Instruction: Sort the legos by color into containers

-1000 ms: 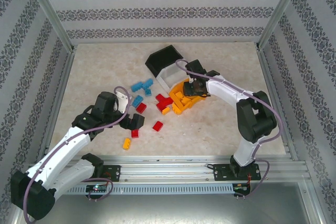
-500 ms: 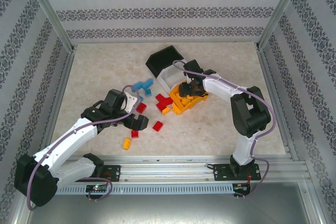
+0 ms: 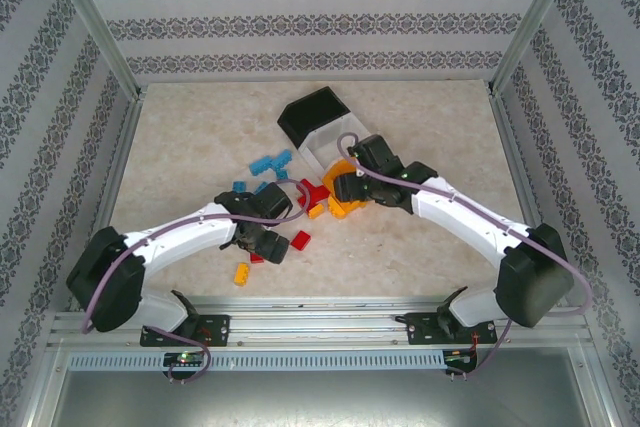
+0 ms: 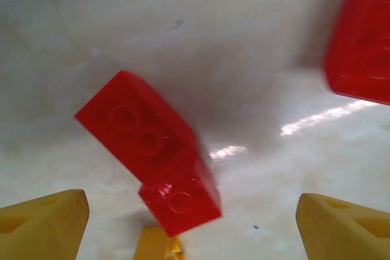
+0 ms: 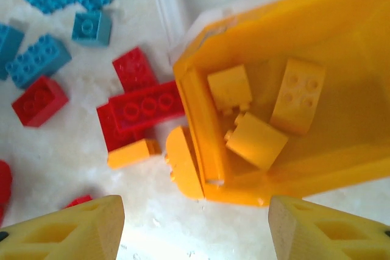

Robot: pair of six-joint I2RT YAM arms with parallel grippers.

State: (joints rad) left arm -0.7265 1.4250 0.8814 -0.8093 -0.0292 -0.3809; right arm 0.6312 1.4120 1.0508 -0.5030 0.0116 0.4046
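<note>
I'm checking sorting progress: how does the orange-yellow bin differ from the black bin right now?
Colour: the orange-yellow bin is bright, the black bin dark. Contents: the orange-yellow bin holds three orange-yellow bricks; the black bin's inside is too dark to tell. Position: the orange-yellow bin sits at the row's near end, below the right gripper; the black bin at its far end. Both flank the white bin in one row.

The containers (image 3: pixel 315 115) stand in a joined row at the middle of the worktop (image 3: pixel 190 137); loose legos (image 3: pixel 270 162) lie scattered to their left and front; three more lie in the nearest container (image 5: pixel 353 41).
</note>
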